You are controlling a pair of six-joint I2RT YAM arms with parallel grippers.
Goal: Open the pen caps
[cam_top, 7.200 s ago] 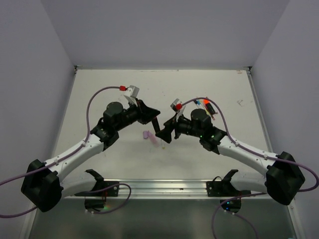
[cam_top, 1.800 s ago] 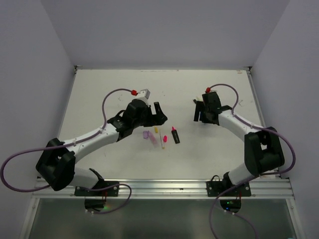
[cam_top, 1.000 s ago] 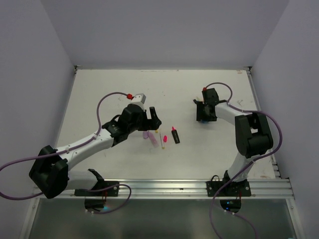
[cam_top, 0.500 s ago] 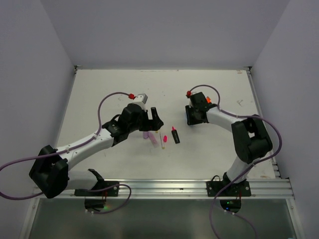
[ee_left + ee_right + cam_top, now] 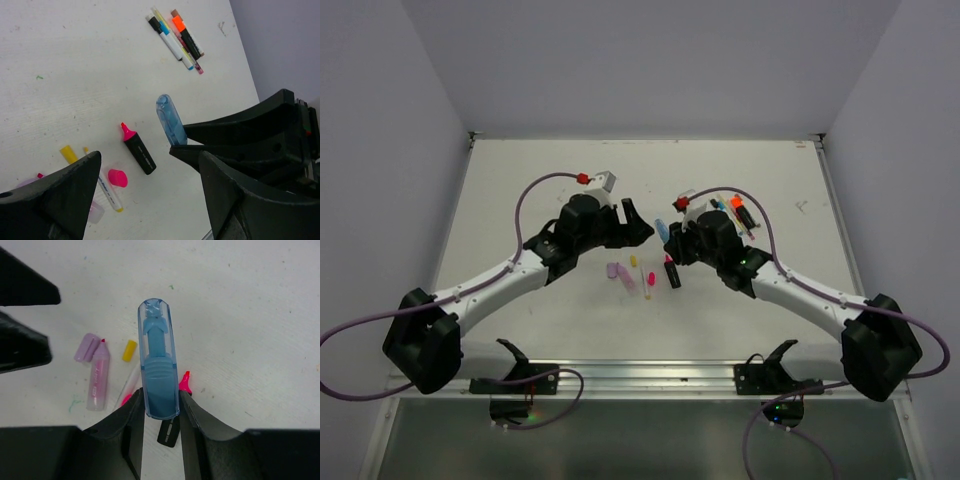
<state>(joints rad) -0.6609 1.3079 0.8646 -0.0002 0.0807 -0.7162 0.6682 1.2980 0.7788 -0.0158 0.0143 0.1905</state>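
Note:
My right gripper is shut on the barrel of a blue highlighter and holds it above the table, its clear blue pen cap pointing away from the fingers. From above, the highlighter hangs between the two grippers. My left gripper is open, its fingers just short of that cap. On the table below lie an uncapped lilac highlighter with its lilac cap, a yellow cap, a loose pink cap, a thin white pen and a black highlighter with a bare pink tip.
Several capped pens and markers lie bunched at the back right, also seen in the left wrist view. The white table is walled on three sides, with a metal rail along the near edge.
My right arm swung from the bunch of pens at the back right to the centre, carrying the blue highlighter. My left gripper came lower over the loose pens and turned towards it, its jaws wide open.

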